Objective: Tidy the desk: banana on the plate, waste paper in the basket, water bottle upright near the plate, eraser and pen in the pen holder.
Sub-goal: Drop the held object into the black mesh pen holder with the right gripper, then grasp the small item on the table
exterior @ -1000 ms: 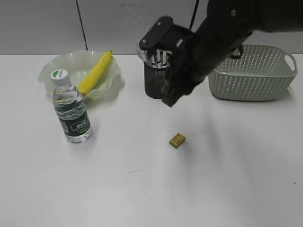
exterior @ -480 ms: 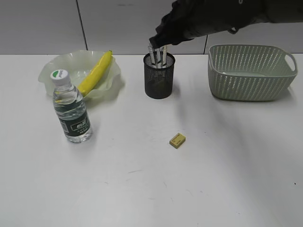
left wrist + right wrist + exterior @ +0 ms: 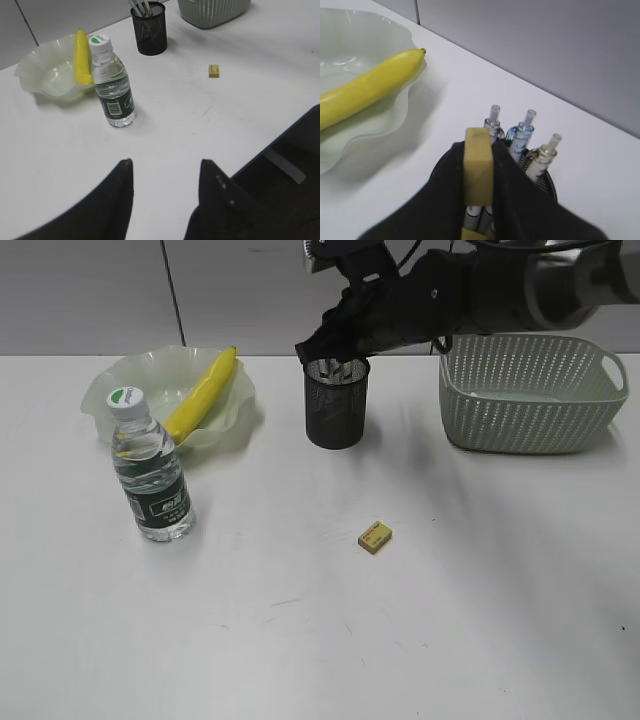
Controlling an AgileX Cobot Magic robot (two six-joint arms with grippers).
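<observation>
Exterior view: white worktop [image 3: 300, 640] under a grey wall – banana [image 3: 205, 392] in the plate [image 3: 110, 380], water bottle [image 3: 150, 475] upright beside it. Right gripper [image 3: 479, 172] fingers pinch a yellow eraser [image 3: 478, 165], seemingly over the pen holder [image 3: 336, 410]; another eraser [image 3: 375, 536] lies loose. Basket [image 3: 530, 405] far right. Left gripper [image 3: 165, 175] hangs released.

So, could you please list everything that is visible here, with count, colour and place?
flat white desk: one, white, under everything
wavy-rimmed translucent plate: one, pale green, back left
curved banana: one, yellow, lying in the plate
clear plastic water bottle: one, dark green label, upright in front of the plate
black mesh pen holder: one, black, back centre
clear-topped pens: three visible, standing in the pen holder
small block erasers: two, yellow, one on the desk centre, one in the right gripper
perforated plastic basket: one, pale green, back right
left gripper: black, open, empty, above the desk
right gripper: black, closed on an eraser above the pen holder
</observation>
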